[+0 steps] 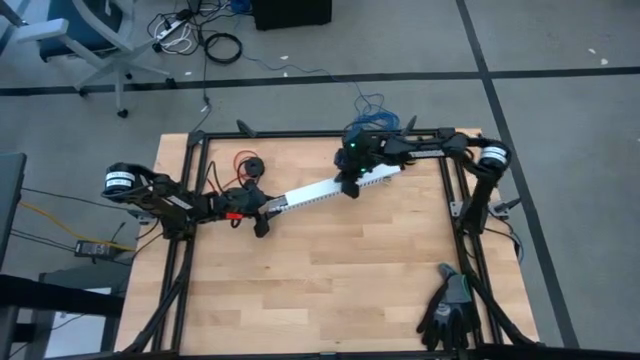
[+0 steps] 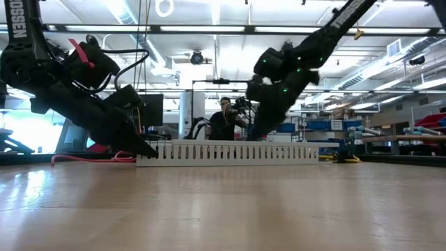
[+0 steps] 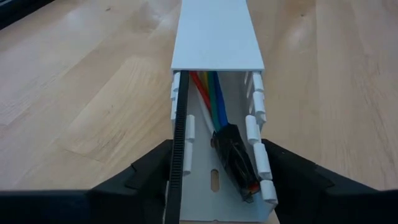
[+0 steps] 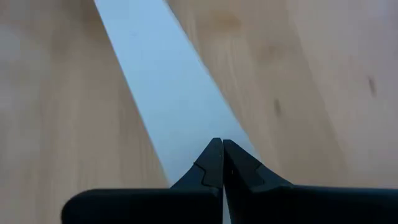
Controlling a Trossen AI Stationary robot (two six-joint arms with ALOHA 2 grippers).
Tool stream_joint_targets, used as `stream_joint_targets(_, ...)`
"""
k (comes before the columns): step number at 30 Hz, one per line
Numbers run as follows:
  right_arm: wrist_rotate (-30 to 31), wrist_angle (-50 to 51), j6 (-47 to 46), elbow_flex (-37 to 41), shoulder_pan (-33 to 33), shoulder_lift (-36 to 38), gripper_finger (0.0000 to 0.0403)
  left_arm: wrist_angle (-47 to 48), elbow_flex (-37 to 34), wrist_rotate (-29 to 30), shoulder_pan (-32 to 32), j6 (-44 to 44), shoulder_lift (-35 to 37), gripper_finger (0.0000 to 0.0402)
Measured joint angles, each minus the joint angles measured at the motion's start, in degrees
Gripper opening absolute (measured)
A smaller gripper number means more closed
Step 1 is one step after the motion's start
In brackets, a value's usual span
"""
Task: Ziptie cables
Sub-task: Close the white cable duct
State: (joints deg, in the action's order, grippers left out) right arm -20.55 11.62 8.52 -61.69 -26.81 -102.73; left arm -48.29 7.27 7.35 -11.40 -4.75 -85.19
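A white slotted plastic channel point(image 1: 330, 188) lies slantwise on the wooden table, and a white cover point(image 3: 216, 34) closes its far part. Inside its open end lie the multicoloured cables point(image 3: 208, 93), ending in a black connector point(image 3: 233, 158). The dark ziptie point(image 3: 180, 137) runs along one inner wall. My left gripper point(image 1: 265, 208) is shut on the channel's left end. My right gripper point(image 1: 350, 188) is shut, its tips on the cover about midway along the channel. My left gripper holds the channel's open left end by its two slotted side walls point(image 3: 266, 163), one finger point(image 3: 140, 177) outside each wall. The fingers come slanting down from the table's left and lie along the channel. The channel rests flat on the table. My right gripper has its shut fingertips point(image 4: 214, 155) down on the flat top of the cover point(image 4: 174, 106), coming from above at a slant. The low view point(image 2: 254, 134) shows the tips at the channel's top edge.
A red wire on a black spool point(image 1: 248, 165) lies just beyond the left gripper. A pair of black gloves point(image 1: 450, 312) lies at the near right corner. Blue cables point(image 1: 375, 108) lie on the floor beyond the far edge. A person point(image 2: 224, 120) sits beyond the table.
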Motion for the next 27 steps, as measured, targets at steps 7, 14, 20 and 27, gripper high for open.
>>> stream_joint_targets(7, -7.6, -16.7, -3.6, -7.8, 5.8, -15.6, 0.0, -0.1, 0.0, 0.2, 0.0, 0.9, 0.0, 0.023)
stream_joint_targets(14, -8.5, -18.3, -3.5, -13.5, 7.5, -19.2, 0.0, -0.1, 0.0, 0.0, 0.0, 0.4, 0.0, 0.023)
stream_joint_targets(20, -8.0, -18.1, -2.9, -13.3, 7.6, -17.8, 0.0, -0.8, 0.0, 0.2, 0.0, 0.1, -0.1, 0.0232)
stream_joint_targets(27, -7.8, -17.3, -3.0, -13.4, 7.5, -18.0, 0.0, -1.2, 0.3, 0.4, 0.0, 1.7, -0.2, 0.0274)
